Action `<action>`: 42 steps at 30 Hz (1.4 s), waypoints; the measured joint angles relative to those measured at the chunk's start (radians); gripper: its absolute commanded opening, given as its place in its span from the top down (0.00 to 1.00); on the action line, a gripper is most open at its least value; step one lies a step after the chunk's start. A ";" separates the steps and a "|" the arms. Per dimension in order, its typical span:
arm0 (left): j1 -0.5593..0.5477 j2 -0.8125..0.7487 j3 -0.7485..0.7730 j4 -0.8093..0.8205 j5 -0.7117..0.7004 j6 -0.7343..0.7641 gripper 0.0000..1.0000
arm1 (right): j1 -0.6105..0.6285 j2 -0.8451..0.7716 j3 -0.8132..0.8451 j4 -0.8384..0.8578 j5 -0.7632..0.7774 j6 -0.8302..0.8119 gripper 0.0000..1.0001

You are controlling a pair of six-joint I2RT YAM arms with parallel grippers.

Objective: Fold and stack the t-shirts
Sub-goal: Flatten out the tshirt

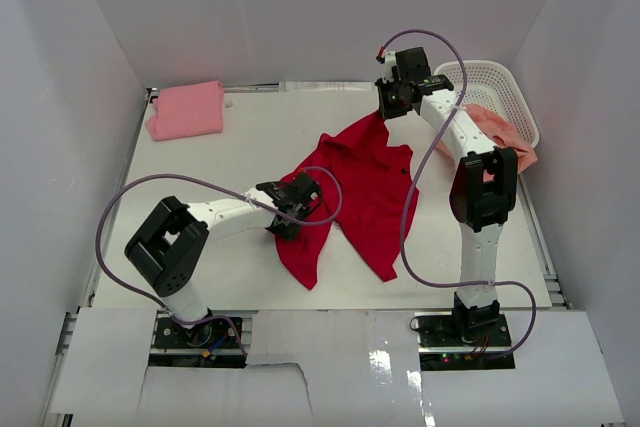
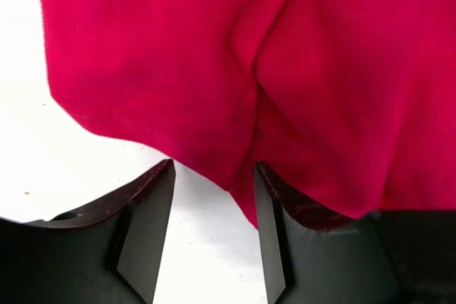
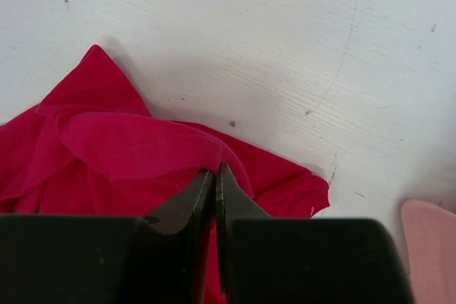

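— Grip check first: right gripper (image 3: 215, 173)?

— Clamped tight on a far edge of the red t-shirt (image 1: 352, 187), cloth draped over the tips and drawn up toward the back of the table (image 1: 250, 137).

— And the left gripper (image 2: 214, 170)?

— Partly spread, low over the tabletop, straddling a fold of the near hem. No pinch yet, going by the white gap beside one finger.

— Rest of the garment?

— Crumpled mid-table between the two arms, one long tail trailing toward the near edge. Not flat anywhere worth folding.

— Advice for the step in hand?

— Probably this: catch the stitched hem itself, not the bunched fold behind it. Bite deep enough to stop the cloth slipping, yet shallow enough to miss the layer underneath. Once pinched, draw away from the right-hand hold, low and level, to spread the cloth flat before any fold. Avoid a high lift; likely to let the loose tail twist under. Worth checking for a single layer before pulling.

— Other shirts?

— Pink t-shirt (image 1: 186, 110) folded at the far left corner, well apart. Salmon-peach t-shirt (image 1: 503, 133) hanging over the rim of the white basket (image 1: 500, 82) at far right, partly out, untouched.

— Brands, labels, writing?

— None legible. Plain cloth throughout, no tag showing, nothing printed on basket or arms.
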 measured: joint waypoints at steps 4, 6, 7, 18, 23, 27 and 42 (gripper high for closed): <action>0.000 0.028 0.005 0.000 0.000 0.003 0.49 | -0.001 0.000 0.000 0.000 0.000 0.000 0.92; 0.000 0.032 0.008 0.002 0.000 0.003 0.51 | -0.001 0.000 0.000 0.000 0.000 0.000 0.92; 0.000 0.032 0.008 0.002 0.000 0.004 0.52 | -0.002 0.000 0.000 0.000 0.000 0.000 0.92; 0.000 0.032 0.008 0.002 0.000 0.004 0.56 | -0.002 0.000 0.000 0.000 -0.003 0.000 0.92; 0.000 0.032 0.008 0.002 0.000 0.004 0.56 | -0.002 0.000 0.000 0.000 -0.003 0.000 0.92; 0.000 0.032 0.008 0.002 0.000 0.003 0.56 | -0.002 0.000 -0.001 0.000 -0.004 0.000 0.92; 0.000 0.032 0.028 0.003 -0.009 -0.004 0.76 | -0.002 0.000 -0.004 0.000 -0.018 0.000 0.92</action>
